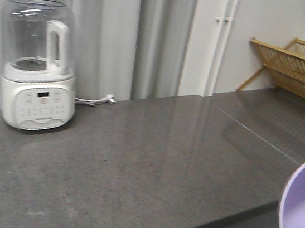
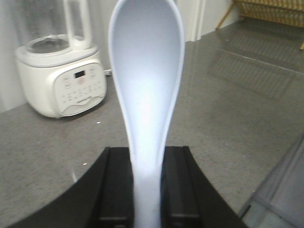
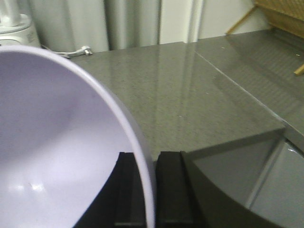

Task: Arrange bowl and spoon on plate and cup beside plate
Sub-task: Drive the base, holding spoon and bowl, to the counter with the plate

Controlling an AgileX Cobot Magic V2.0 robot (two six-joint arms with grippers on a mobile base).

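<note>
A white blender with a clear jar stands far left on the grey surface. The left hand is closed tight on the handle of the spoon, its pale blue-white oval scoop jutting out above the surface. Further right, the right hand pinches the wall of the bowl, held tilted in the air near the surface's front edge. The bowl's inside is smooth lavender with a paler rim. A wooden rack sits far right.
</note>
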